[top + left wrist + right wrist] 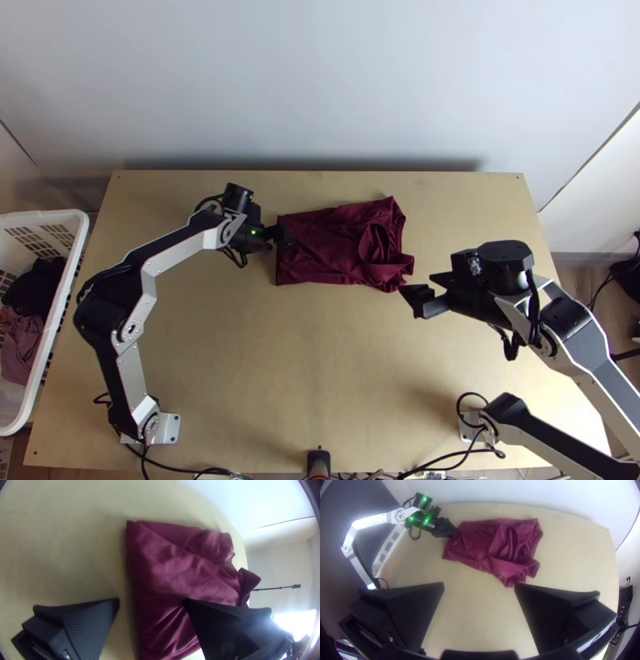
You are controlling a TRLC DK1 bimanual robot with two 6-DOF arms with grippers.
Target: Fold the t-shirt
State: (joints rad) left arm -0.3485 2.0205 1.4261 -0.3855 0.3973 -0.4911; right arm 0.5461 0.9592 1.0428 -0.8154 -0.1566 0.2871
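Observation:
The dark red t-shirt [328, 244] lies folded into a rough rectangle near the table's far edge, its right end bunched into loose folds; the shirt [180, 573] has a straight left edge. At that left edge is my left gripper [282, 234]; in its wrist view the left gripper [153, 600] stands open, one finger over the bare table, the other over the cloth. My right gripper [422, 292] is just beyond the shirt's lower right corner, open with nothing between its fingers. In the right wrist view, the right gripper [479, 585] has the shirt [476, 543] beyond its fingertips.
A white basket [68, 312] with dark and reddish clothes stands beyond the table's left edge. Bare wooden table [304, 360] lies in front of the shirt. A wall [320, 80] rises behind the table. Cables run along the near edge.

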